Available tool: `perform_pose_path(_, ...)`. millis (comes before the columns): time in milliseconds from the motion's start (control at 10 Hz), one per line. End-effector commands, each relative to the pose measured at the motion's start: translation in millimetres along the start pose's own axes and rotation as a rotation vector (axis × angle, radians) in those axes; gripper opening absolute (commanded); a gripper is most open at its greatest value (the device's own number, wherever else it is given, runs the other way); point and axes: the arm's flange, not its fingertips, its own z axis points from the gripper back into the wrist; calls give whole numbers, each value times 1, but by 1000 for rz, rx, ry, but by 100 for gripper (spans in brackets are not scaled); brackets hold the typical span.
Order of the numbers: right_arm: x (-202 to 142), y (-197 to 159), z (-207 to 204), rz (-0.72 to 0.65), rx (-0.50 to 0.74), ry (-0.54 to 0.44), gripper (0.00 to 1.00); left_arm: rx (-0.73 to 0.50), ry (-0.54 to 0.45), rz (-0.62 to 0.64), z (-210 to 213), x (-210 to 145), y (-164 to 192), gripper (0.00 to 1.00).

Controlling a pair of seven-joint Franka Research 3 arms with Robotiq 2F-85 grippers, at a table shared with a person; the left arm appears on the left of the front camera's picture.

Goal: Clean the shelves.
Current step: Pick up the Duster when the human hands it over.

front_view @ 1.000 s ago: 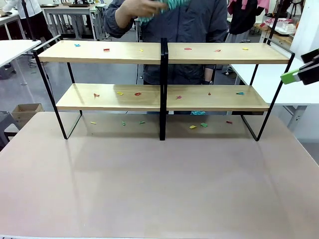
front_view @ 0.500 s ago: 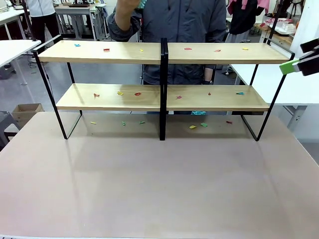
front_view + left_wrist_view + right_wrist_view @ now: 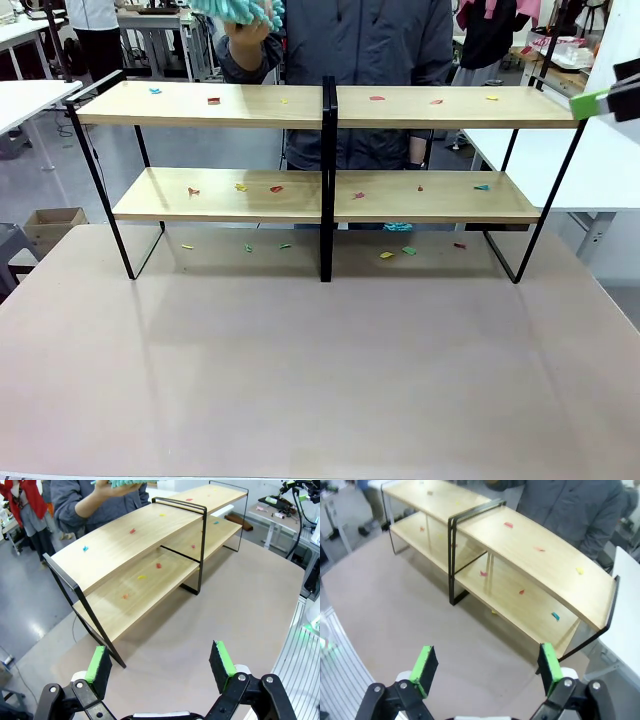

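The shelves point(image 3: 330, 150) stand across the far half of the table: two joined two-tier racks of light-wood boards on black frames, also seen in the left wrist view point(image 3: 145, 555) and the right wrist view point(image 3: 520, 565). Small coloured scraps point(image 3: 276, 188) lie scattered on both tiers. Behind them a person's hand holds a fluffy teal duster point(image 3: 240, 10) above the top board's left half. My left gripper point(image 3: 160, 662) hangs open over the table, off the shelves' left end. My right gripper point(image 3: 487, 666) is open too, above the right end; one of its green pads point(image 3: 592, 103) shows at the picture's right edge.
More scraps point(image 3: 388, 255) lie on the brown table point(image 3: 320, 380) under the lower tier. White tables stand at the left point(image 3: 25, 100) and right point(image 3: 600, 180). A cardboard box point(image 3: 50, 225) sits on the floor at the left.
The person's hand with the teal duster has moved left above the top board. My right gripper's green pad has risen and drifted right. The shelves have stayed put.
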Motion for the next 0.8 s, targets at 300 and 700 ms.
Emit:
perform_pose_path(300,-72,10,9,-171,2,36,100,-10,-9,1,0,-2,1,100)
perform_pose_path(700,-80,10,13,-207,-34,22,100,-10,-9,1,0,-2,1,100)
